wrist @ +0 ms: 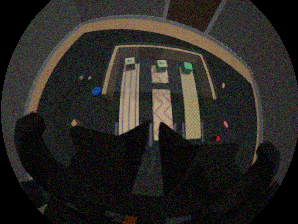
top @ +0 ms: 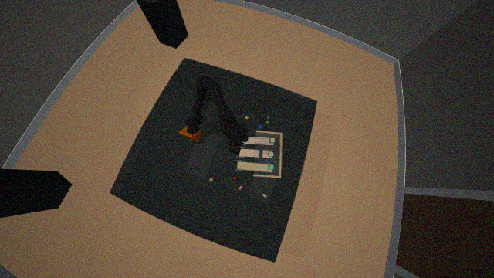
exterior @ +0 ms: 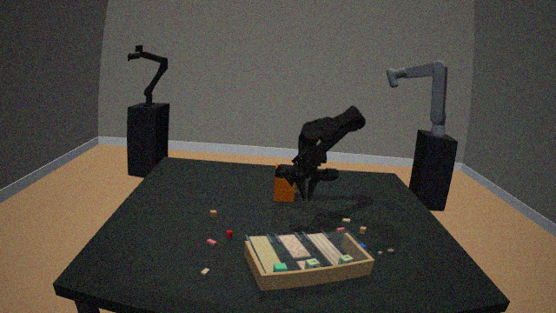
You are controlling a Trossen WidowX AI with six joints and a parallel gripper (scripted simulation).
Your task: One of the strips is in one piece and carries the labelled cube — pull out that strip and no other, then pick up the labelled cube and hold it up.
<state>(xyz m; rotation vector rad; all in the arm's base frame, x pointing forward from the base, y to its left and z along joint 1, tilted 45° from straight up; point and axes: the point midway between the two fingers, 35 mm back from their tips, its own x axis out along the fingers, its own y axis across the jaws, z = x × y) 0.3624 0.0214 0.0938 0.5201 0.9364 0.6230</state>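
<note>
Three strips lie side by side in the open-ended wooden tray (top: 281,154) (exterior: 317,278). The striped strip (top: 255,140) (exterior: 326,248) (wrist: 129,105) looks unbroken and bears a pale green cube (exterior: 346,258) (wrist: 130,61) with a mark. The zigzag strip (top: 248,153) (exterior: 293,246) (wrist: 161,112) has a gap; its short far piece bears another marked pale cube (exterior: 312,263) (wrist: 161,64). The plain yellowish strip (top: 252,166) (exterior: 264,253) (wrist: 191,110) looks whole, with a plain green cube (exterior: 280,267) (wrist: 188,67). My gripper (exterior: 306,199) (wrist: 154,124) is shut and empty, above the table before the strips' near ends.
Dark dividers stand by the strips' near ends, and a dim see-through cover seems to span the cube end. A blue piece (exterior: 361,245) (wrist: 96,91), a red cylinder (exterior: 229,234) (wrist: 218,138) and several small blocks lie outside the tray. An orange bracket (exterior: 283,191) stands at the arm's base.
</note>
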